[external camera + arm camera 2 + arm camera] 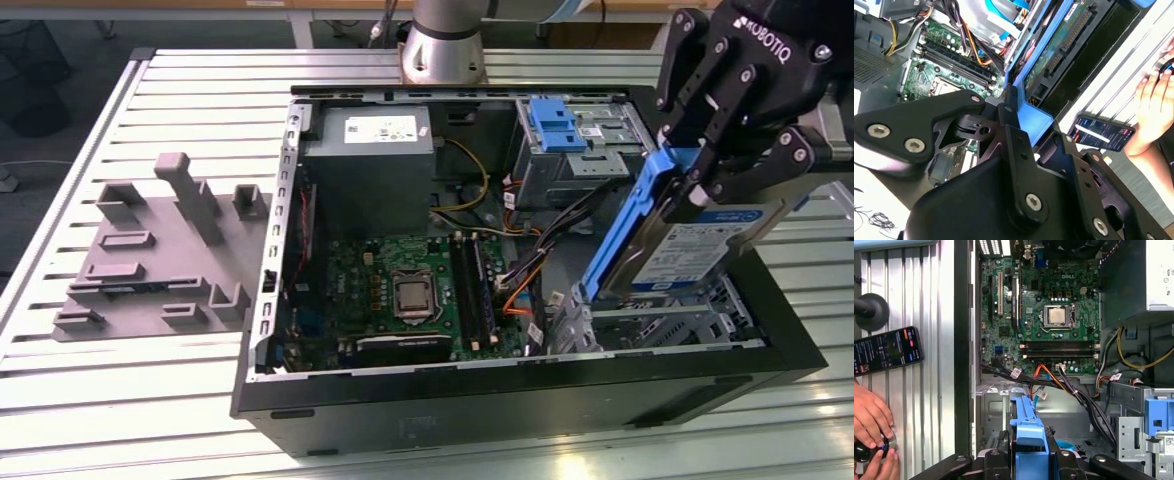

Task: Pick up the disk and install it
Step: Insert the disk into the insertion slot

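Your gripper (727, 185) has its fingers clamped on the disk (694, 250), held tilted over the drive cage (661, 325) of the open computer case (534, 400).

The work surface was a slatted metal table (174, 100), its ribs running from the exterior view's left to its right. An open computer case (534, 405) lay on its side on the slats, occupying the centre and the exterior view's right. A grey fixture plate (147, 255) with upright blocks lay flat on the table, to the exterior view's left of the case and apart from it. The arm base (443, 55) stood at the far edge, just behind the case. In the first wrist view, a phone (886, 351) lay screen-up on the slats beside the case wall, near a black round knob (871, 311). A person's hand (871, 420) rested near the phone, fingers on a small dark object.
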`<state>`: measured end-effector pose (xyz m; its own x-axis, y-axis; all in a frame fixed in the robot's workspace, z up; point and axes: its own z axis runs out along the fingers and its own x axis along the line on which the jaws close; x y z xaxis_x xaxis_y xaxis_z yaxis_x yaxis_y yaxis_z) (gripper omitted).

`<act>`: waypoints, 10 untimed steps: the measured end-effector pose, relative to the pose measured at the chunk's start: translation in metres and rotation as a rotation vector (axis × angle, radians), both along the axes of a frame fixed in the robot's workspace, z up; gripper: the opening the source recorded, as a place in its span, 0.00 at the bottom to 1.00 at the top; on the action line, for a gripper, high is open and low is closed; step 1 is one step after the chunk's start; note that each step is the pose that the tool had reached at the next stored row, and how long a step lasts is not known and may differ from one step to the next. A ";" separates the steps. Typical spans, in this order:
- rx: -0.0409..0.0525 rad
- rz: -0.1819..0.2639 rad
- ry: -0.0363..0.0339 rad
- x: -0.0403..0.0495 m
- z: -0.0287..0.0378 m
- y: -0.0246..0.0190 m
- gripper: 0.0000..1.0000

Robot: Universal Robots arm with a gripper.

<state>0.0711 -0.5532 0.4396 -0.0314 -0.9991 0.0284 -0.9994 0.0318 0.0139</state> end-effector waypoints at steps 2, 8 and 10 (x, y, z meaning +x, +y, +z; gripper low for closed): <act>-0.0002 -0.001 0.0000 0.0000 -0.0013 -0.0009 0.37; 0.0002 -0.001 0.0000 -0.0001 -0.0040 -0.0031 0.37; 0.0002 -0.001 0.0000 -0.0001 -0.0049 -0.0033 0.37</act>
<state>0.0710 -0.5566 0.4348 -0.0325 -0.9991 0.0282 -0.9994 0.0329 0.0140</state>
